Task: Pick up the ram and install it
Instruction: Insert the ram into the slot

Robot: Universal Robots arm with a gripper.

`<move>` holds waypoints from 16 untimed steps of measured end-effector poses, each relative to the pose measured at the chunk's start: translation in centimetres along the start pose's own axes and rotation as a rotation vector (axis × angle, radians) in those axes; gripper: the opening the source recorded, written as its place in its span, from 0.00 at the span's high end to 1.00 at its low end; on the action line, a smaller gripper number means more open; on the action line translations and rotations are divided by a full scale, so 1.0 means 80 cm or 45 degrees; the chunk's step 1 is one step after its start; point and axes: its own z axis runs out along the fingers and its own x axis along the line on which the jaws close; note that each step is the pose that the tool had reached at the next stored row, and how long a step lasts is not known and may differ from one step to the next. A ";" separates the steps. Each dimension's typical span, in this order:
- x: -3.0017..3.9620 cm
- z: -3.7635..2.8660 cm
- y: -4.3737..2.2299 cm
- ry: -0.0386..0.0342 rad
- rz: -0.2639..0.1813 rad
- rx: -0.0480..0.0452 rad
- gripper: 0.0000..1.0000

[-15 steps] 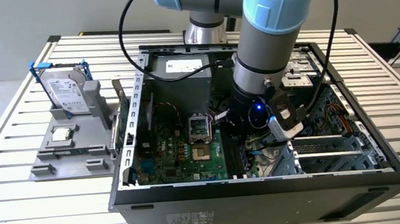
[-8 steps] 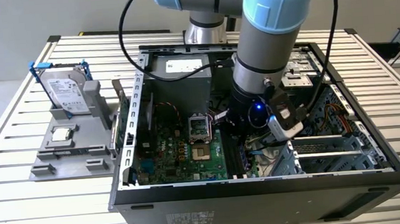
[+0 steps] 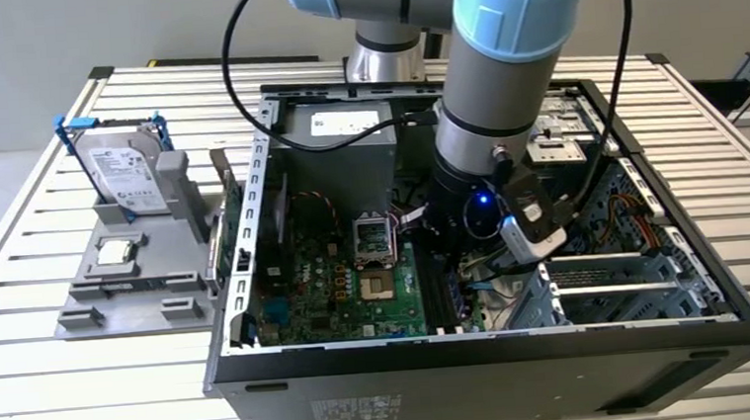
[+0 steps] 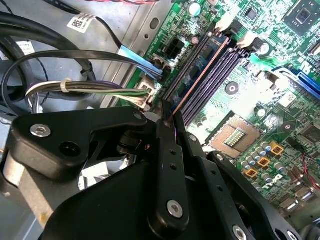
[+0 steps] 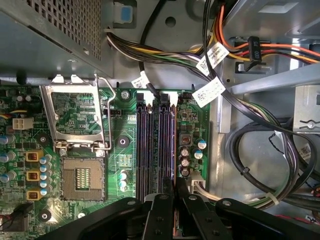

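Starting at the exterior view's left, we've got the gray parts holder (image 3: 130, 287) sitting on the slatted desk (image 3: 30, 194), with the hard drive (image 3: 128, 178) standing upright in it and the little processor chip (image 3: 116, 252) lying flat in front. Moving right, there's the open PC case (image 3: 490, 346) with the green motherboard (image 3: 341, 287) and its empty CPU socket (image 5: 82, 180), lever frame flipped up. Then the arm (image 3: 505, 82) reaching down into the case, right over the memory slots (image 5: 156, 145). The tool (image 4: 169, 122) looks clamped on the ram (image 4: 200, 75): in the second wrist view we see a thin stick running edge-on from between the two black fingers (image 4: 167, 165), and it lies along one of the dark slots, the one furthest from the socket as far as we can tell. In the first wrist view the tool (image 5: 174, 192) sits at the near end of that same slot row. Whether the stick is fully seated we honestly can't tell; the far-end latch (image 4: 221, 37) looks close against it. Our take on doing this bit well: keep the stick square to the slot, line the notch up, and press straight down evenly so both end clips snap, no rocking. Further right it's just the cable bundles (image 5: 240, 65) and drive bays (image 3: 618, 282), with the nearest cables plugged in right beside the slot.
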 end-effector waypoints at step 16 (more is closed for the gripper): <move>0.0015 0.0023 -0.0013 0.0001 0.006 0.000 1.00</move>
